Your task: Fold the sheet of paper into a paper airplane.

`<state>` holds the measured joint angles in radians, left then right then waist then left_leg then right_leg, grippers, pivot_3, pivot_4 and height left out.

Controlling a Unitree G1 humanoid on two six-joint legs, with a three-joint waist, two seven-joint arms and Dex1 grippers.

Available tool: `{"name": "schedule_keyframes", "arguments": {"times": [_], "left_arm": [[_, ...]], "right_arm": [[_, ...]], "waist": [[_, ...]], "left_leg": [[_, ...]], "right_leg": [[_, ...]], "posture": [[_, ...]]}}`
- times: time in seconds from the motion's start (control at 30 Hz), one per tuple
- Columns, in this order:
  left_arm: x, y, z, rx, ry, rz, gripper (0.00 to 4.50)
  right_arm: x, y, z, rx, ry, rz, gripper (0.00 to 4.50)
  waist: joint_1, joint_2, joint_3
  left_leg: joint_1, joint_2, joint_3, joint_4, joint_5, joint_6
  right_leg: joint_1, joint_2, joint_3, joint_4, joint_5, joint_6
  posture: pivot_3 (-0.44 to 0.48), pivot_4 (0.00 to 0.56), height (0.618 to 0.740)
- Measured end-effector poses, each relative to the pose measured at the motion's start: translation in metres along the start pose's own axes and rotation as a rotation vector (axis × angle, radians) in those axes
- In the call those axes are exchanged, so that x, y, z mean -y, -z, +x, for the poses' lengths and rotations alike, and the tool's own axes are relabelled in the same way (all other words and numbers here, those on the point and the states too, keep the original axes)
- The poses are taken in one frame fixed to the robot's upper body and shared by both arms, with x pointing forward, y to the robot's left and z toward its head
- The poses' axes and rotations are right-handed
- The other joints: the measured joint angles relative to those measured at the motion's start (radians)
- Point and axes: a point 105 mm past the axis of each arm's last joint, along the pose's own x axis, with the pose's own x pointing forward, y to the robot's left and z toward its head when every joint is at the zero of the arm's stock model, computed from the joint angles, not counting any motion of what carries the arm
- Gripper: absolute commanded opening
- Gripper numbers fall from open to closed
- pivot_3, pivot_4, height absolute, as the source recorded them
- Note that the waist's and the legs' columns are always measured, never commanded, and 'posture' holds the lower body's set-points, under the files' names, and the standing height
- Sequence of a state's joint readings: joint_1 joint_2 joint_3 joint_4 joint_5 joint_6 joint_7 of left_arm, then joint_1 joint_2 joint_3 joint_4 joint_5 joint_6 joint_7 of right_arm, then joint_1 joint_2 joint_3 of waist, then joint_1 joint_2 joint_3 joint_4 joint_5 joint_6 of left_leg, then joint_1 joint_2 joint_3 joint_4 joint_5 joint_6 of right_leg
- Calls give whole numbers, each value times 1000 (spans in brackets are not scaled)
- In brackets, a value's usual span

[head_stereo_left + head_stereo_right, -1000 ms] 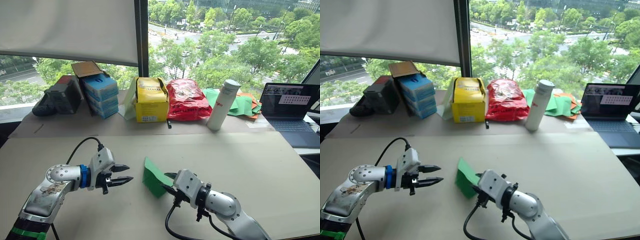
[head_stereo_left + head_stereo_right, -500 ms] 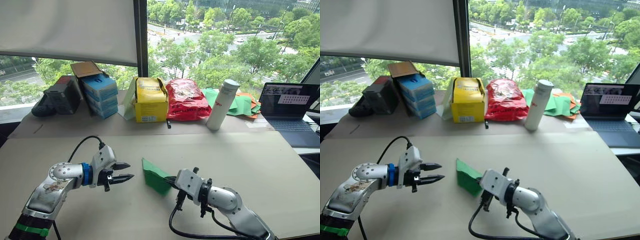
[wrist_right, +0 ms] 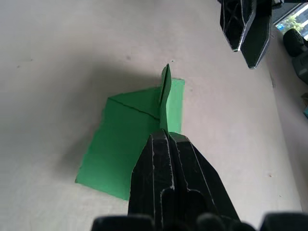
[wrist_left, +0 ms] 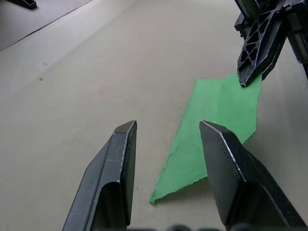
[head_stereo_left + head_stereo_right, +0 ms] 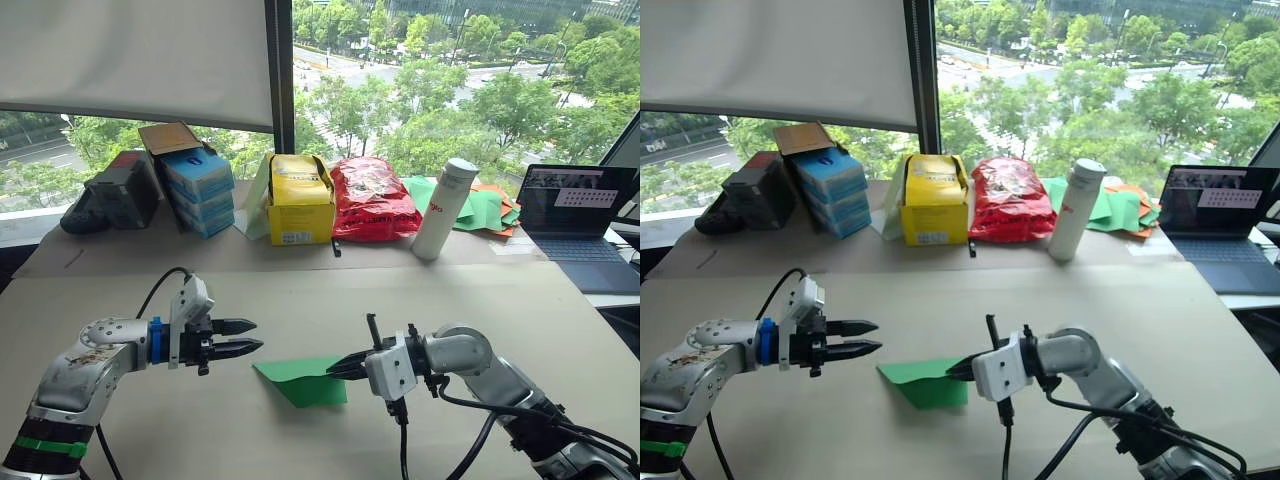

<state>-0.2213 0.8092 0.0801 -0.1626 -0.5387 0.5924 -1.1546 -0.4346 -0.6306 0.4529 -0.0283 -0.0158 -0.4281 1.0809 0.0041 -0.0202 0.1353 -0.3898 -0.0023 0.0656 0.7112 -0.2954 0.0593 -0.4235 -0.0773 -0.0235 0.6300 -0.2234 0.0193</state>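
Currently the sheet of paper point(image 5: 303, 380), partly folded into a wedge with a pointed end toward the left gripper point(image 5: 240, 346), is held up off the tabletop point(image 5: 520, 310), mid-width and closer to the near edge. Right gripper point(image 5: 340, 367) is pinched shut on the paper's right-hand edge; the right wrist view shows a thin flap point(image 3: 165, 89) standing upright just past its fingertips. Left gripper hovers just left of the pointed end, jaws apart, not touching.

Risks, my read:
- Right pinch holds only a thin edge. Any pull toward the left could tear it or slip it free.
- The upright flap could flop to the wrong side and set a stray crease.
- If the left gripper comes in low, it may push the point aside, not pin it, and the layers would skew.

Versus a second ago: the paper was held up at a steep tilt above the table, now it's turned but still held up. The right wrist has rolled over, fingers now pointing left along the tabletop. The left gripper has stayed open, roughly same spot, slightly pulled back.
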Motion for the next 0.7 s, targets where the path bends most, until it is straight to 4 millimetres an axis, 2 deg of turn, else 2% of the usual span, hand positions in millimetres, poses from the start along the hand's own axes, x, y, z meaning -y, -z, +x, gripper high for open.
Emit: {"name": "schedule_keyframes", "arguments": {"times": [0.47, 0.57, 0.7], "left_arm": [[6, 1, 1, 0, -22, -2, 2194], [6, 0, 1, 2, -22, 0, 2194], [6, -3, 2, 8, -17, 10, 2194]], "right_arm": [[3, 5, 7, 21, 8, 13, 42], [3, 6, 7, 18, 8, 17, 911], [2, 9, 7, 3, 7, 53, 2317]], "waist": [[1, 0, 0], [0, 0, 0], [1, 0, 0]], "left_leg": [[0, 1, -1, 0, 0, -1], [0, 1, -1, -1, 0, -1], [0, 0, -1, -1, 0, -1]], "right_leg": [[-1, -3, 7, 1, 0, 0], [-1, -7, 7, 1, 0, 0], [-1, -8, 7, 1, 0, 0]], "posture": [[0, 150, 740], [0, 150, 740], [0, 150, 740]]}}
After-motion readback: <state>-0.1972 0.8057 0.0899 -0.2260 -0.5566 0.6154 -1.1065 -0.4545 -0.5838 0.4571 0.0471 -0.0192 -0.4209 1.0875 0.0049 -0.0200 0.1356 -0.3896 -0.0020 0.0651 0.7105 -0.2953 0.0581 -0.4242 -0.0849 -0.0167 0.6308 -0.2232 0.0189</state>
